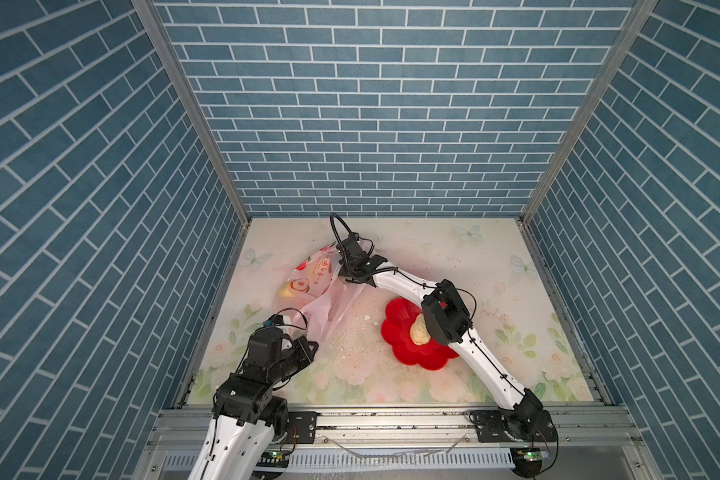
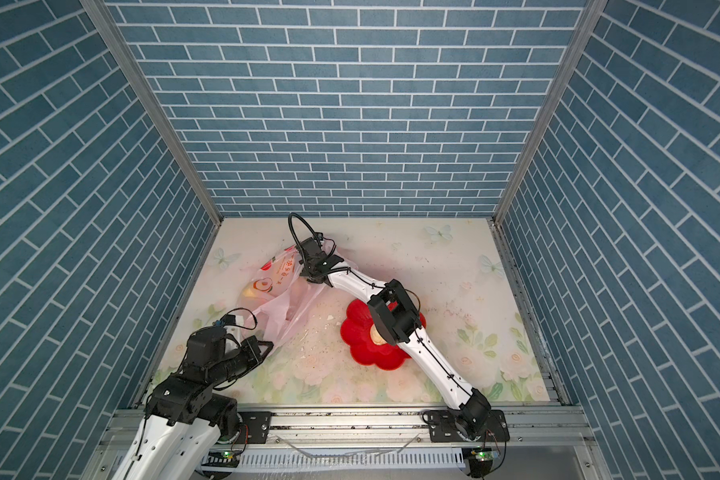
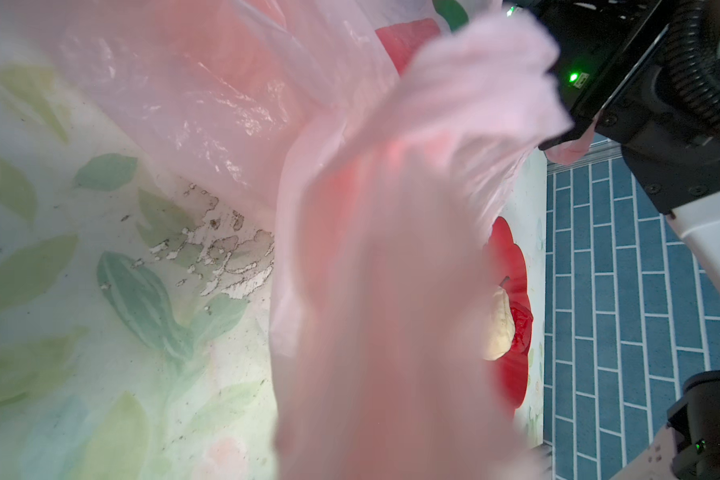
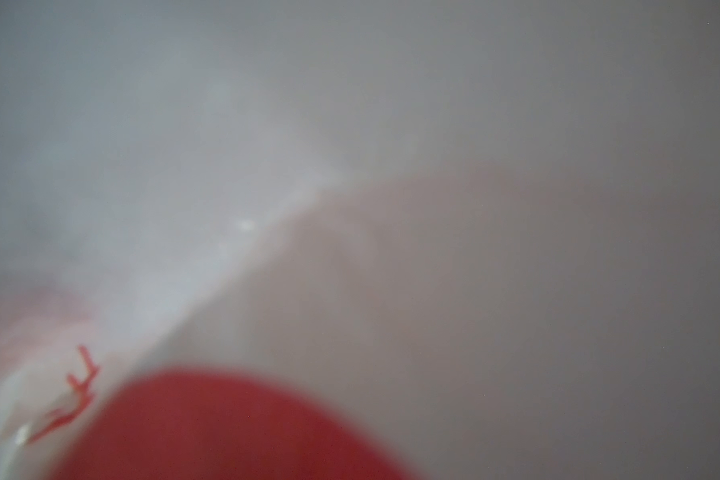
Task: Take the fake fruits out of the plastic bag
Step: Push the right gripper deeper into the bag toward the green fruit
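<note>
The pale-pink plastic bag (image 1: 312,286) (image 2: 275,286) lies at the left of the table, printed side up. A yellow fruit (image 1: 285,291) (image 2: 248,291) shows through its film. My left gripper (image 1: 310,345) (image 2: 267,347) is shut on the bag's near end, and the film (image 3: 391,291) drapes across the left wrist view. My right gripper (image 1: 341,272) (image 2: 306,270) reaches into the bag's far end, its fingers hidden. In the right wrist view a blurred red patch of the bag's print sits close to the lens. A cream bumpy fruit (image 1: 417,330) (image 3: 499,328) lies in the bowl.
The red flower-shaped bowl (image 1: 408,353) (image 2: 362,345) (image 3: 512,257) stands mid-table, with my right arm's elbow over it. White flakes (image 1: 350,345) litter the floral table top between bag and bowl. Blue brick walls close in three sides.
</note>
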Available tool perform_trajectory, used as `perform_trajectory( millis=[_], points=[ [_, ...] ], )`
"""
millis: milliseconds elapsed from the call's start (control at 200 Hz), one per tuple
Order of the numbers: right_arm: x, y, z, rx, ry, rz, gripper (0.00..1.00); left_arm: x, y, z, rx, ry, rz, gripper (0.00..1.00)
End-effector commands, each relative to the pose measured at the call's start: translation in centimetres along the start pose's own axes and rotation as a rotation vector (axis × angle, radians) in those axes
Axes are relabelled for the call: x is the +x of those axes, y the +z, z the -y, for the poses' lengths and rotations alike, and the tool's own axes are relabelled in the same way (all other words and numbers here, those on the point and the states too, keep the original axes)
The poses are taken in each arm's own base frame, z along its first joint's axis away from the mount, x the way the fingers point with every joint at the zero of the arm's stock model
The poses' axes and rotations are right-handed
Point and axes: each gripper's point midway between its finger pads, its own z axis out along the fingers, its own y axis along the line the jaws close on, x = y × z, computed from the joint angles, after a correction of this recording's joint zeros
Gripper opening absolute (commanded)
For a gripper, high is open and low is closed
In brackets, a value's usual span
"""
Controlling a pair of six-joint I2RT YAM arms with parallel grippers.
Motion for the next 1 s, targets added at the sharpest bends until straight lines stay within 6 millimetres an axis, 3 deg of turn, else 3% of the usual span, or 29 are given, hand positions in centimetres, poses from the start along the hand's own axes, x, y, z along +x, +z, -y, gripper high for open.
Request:
perform_trajectory(
  millis=[0,430,650,995],
  points=[
    [-2.0,0.5,1.1,0.025,0.068,0.056,0.68,0.8,-0.2,-0.3,-0.007,-0.001,-0.033,0.00],
    [-1.5,-0.2,1.2,0.014,0.037,0.032,0.30,-0.1,-0.9,0.1,-0.012,0.004,0.015,0.00],
    [-1.4,-1.5,0.4,-0.025,0.000,0.014,0.22,-0.7,-1.3,0.0,-0.023,-0.005,0.053,0.00],
    [-0.2,-6.1,-1.4,-0.083,-0.133,-0.048,0.19,-3.4,-1.5,1.6,-0.018,0.042,0.140,0.00]
  ],
)
